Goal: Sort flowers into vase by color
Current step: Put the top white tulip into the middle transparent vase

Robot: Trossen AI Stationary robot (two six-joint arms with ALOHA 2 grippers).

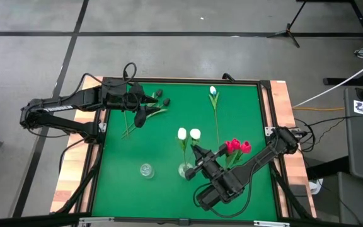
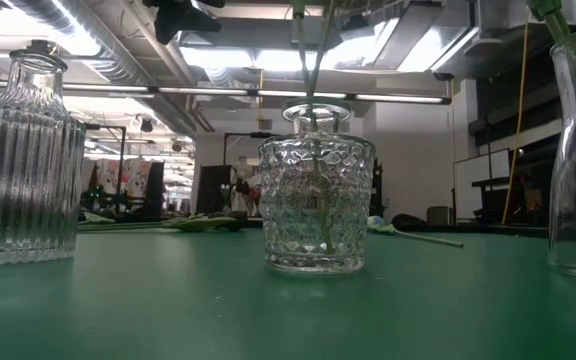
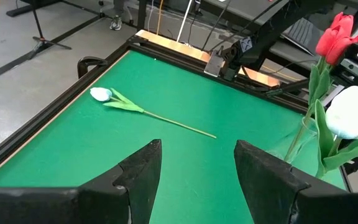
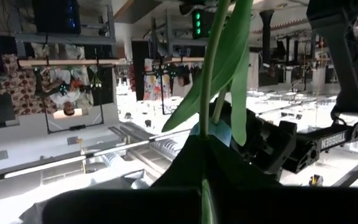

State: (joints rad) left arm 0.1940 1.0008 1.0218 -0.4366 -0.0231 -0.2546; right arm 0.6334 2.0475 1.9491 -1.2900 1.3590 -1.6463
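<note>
In the high view the left gripper (image 1: 145,108) sits in the upper left of the green table (image 1: 244,107), above a cluster of black tulips (image 1: 162,98) lying flat with their stems trailing down-left; its wrist view shows the 2 dark fingers (image 3: 138,177) spread apart with nothing between them, and beyond them 1 white tulip (image 3: 102,94) lying flat on the mat, the same one seen near the top centre of the high view (image 1: 213,91); the right gripper (image 1: 198,155) is at lower centre, just beside the faceted glass vase (image 1: 185,169), which holds 2 white tulips (image 1: 188,133) upright; its wrist view is filled by a green stem and leaves (image 4: 213,74) right in front of the camera, but I cannot tell whether its fingers are closed on it; red tulips (image 1: 237,147) stand just right of it; a 2nd clear vase (image 1: 146,170) stands to the left of the faceted one
</note>
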